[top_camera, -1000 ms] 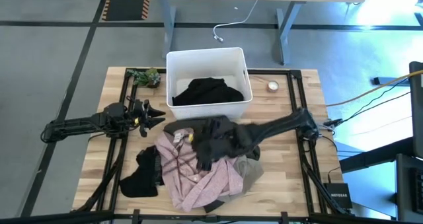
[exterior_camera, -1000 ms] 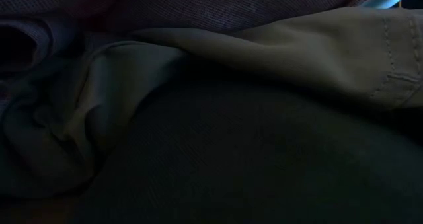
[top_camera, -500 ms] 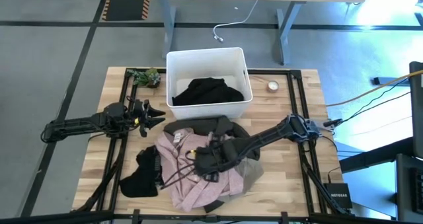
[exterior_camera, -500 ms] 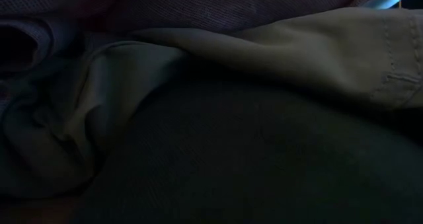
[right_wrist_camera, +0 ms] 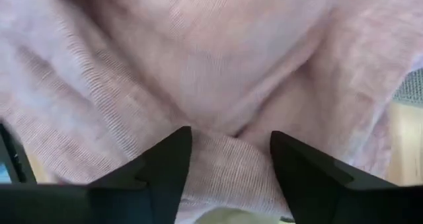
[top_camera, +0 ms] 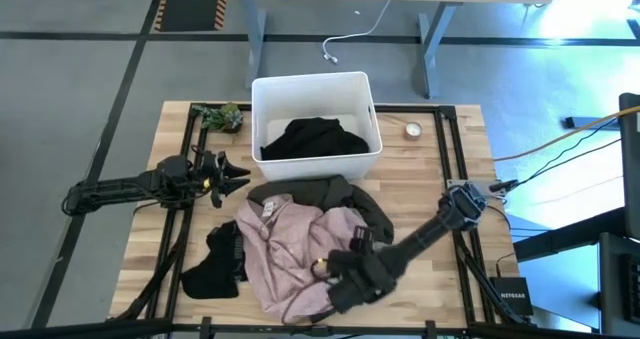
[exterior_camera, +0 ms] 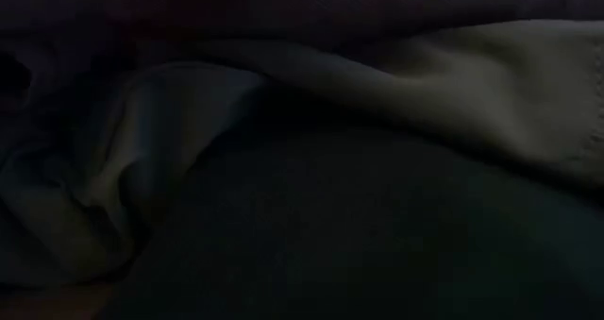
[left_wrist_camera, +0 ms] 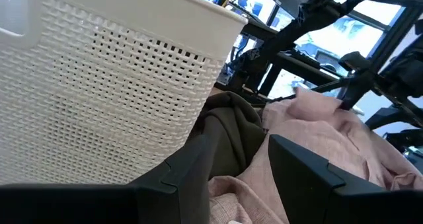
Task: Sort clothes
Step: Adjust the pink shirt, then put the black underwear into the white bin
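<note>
Two pincers are ours to report. Our right pincer (top_camera: 335,279) sits low over the near edge of the dusty pink garment (top_camera: 290,254), and in its wrist view the two dark fingers (right_wrist_camera: 165,168) stand apart with pink cloth (right_wrist_camera: 218,72) filling the space ahead and a fold lying between them; we see nothing clamped. Behind that garment, a dark olive-brown piece (top_camera: 335,194) curls along the far side of the pile, touching the pink one. Left of the pile lies a black garment (top_camera: 212,264) on the wooden counter (top_camera: 440,209). Farther off, the white bin (top_camera: 262,104) stands at the far middle of the counter with another black garment (top_camera: 312,137) inside it. Our left pincer (top_camera: 232,175) waits at the left, just beside the bin's near left corner, fingers (left_wrist_camera: 297,164) spread and empty, with the bin's lattice wall (left_wrist_camera: 119,92) close by. From the low camera we make out only dim folds of cloth (exterior_camera: 472,103).
</note>
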`<state>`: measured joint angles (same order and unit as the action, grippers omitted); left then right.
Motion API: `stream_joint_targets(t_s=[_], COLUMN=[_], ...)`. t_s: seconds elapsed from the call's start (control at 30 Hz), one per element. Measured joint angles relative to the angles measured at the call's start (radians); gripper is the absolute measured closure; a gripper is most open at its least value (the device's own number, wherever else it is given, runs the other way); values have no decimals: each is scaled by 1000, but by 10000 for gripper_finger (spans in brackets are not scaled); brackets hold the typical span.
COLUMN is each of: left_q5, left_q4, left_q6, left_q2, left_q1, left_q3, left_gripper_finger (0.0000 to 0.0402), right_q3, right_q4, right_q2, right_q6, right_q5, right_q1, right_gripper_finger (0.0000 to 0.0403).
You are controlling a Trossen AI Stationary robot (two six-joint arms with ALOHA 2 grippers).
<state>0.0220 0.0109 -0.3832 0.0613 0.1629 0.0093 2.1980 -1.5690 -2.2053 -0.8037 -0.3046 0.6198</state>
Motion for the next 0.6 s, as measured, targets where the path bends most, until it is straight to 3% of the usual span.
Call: stream_joint_targets(t_s=[0.17, 0.27, 0.47, 0.6], left_q5=[0, 0, 0, 0], left_q4=[0, 0, 0, 0], left_q6=[16, 16, 16, 16], left_q2=[0, 0, 0, 0], left_q1=[-8, -8, -8, -8], left_q3=[0, 0, 0, 0], left_gripper_finger=[245, 245, 245, 245], right_q3=[12, 22, 15, -21], right_q4=[47, 197, 626, 871], right_q2=[6, 6, 4, -3], right_q6=[-54, -17, 295, 452], right_q5=[-51, -99, -224, -238], right_q1=[30, 26, -14, -69], right_gripper_finger=[214, 225, 228, 229])
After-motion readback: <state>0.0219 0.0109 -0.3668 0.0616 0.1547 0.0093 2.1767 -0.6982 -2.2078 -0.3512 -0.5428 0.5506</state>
